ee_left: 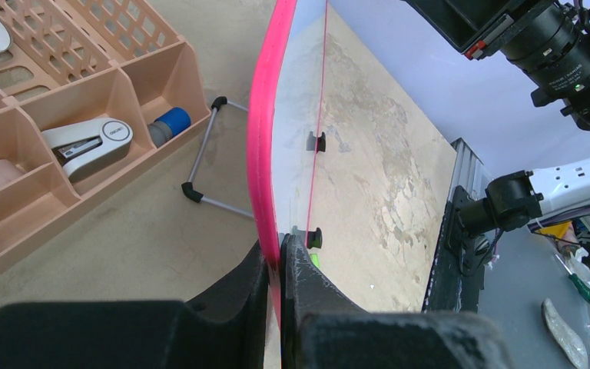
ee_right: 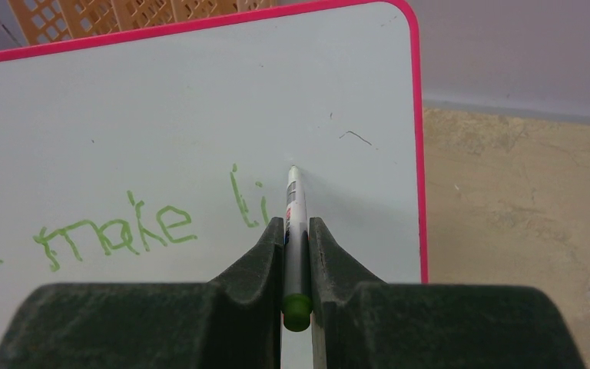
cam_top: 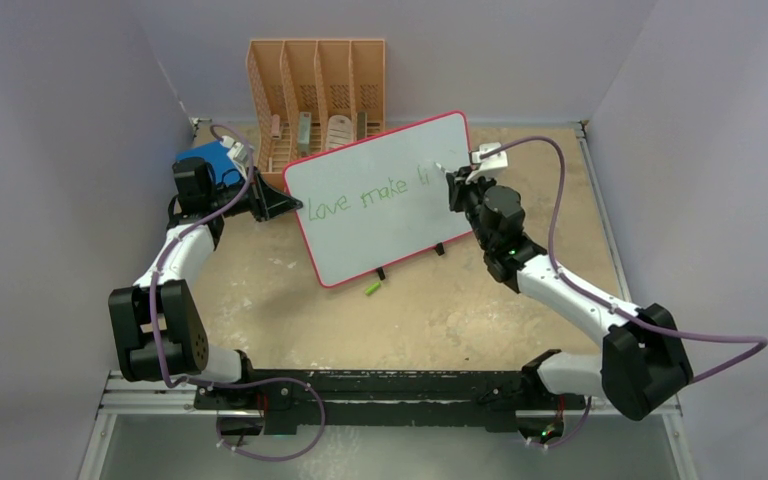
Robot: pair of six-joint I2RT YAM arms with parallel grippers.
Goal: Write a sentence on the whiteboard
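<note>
- Green cap (cam_top: pixel 372 289): small, loose on the tan table (cam_top: pixel 440 320), just in front of the board's two black feet (cam_top: pixel 380 273).
- Right gripper (ee_right: pixel 296 231): pinched tight on a marker (ee_right: pixel 295 201). Barrel up between the two fingers, green end toward the wrist, tip at the board's surface just right of the last green strokes.
- Left gripper (ee_left: pixel 280 265): closed down on the board's left edge, one finger on each face, pink rim squeezed between them.
- Whiteboard (cam_top: pixel 390 240): mid-table between the two grippers, propped at a tilt on its feet and a wire stand (ee_left: pixel 213 157) behind it. Writing face toward the arms, right end set farther back than the left.
- Sentence (cam_top: pixel 360 197): thin green hand lettering in a single line across the upper half of the board, legible as "love make li" and nothing past that.
- Blue book (cam_top: pixel 205 160): flat at the far left, behind the left gripper.
- Orange organizer (cam_top: pixel 315 90): just behind the board, near the back wall, with a stapler (ee_left: pixel 88 141) lying in one compartment.
</note>
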